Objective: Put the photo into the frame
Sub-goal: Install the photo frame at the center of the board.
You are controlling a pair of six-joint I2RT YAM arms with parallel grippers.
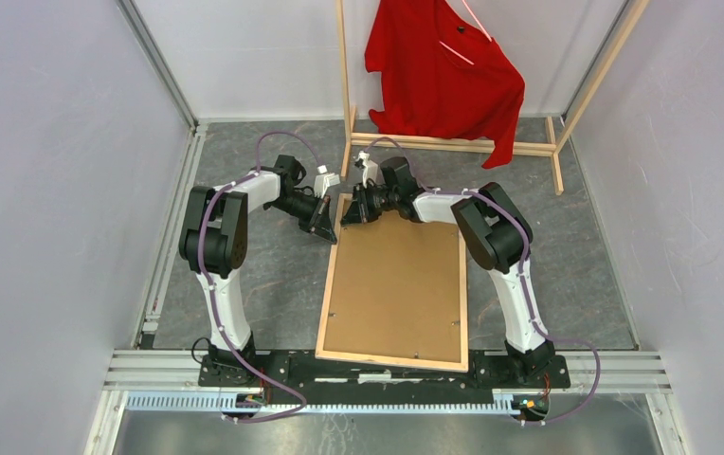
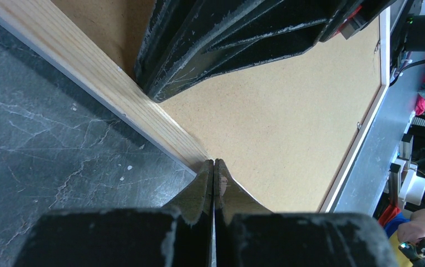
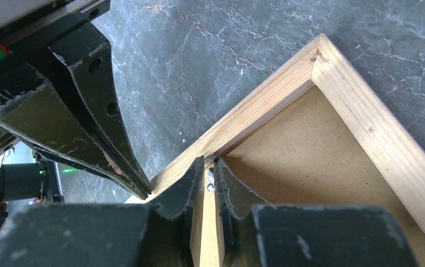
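frame (image 1: pixel 391 359): back up on the surface (image 1: pixel 273 275), between the arms; photo unseen.
backing board (image 1: pixel 396 284): seated; likely needs lifting out first.
left fingers (image 2: pixel 202 189): pressed together, empty, at far corner.
right fingers (image 3: pixel 185 186): around small metal tab; lift slowly.

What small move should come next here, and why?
Probably the right pincer should turn the small metal tab between its tips off the backing board. The frame lies back up with the board seated in it and no photo in view, so the board likely has to come out first. The left pincer, shut, rests on the frame close by.
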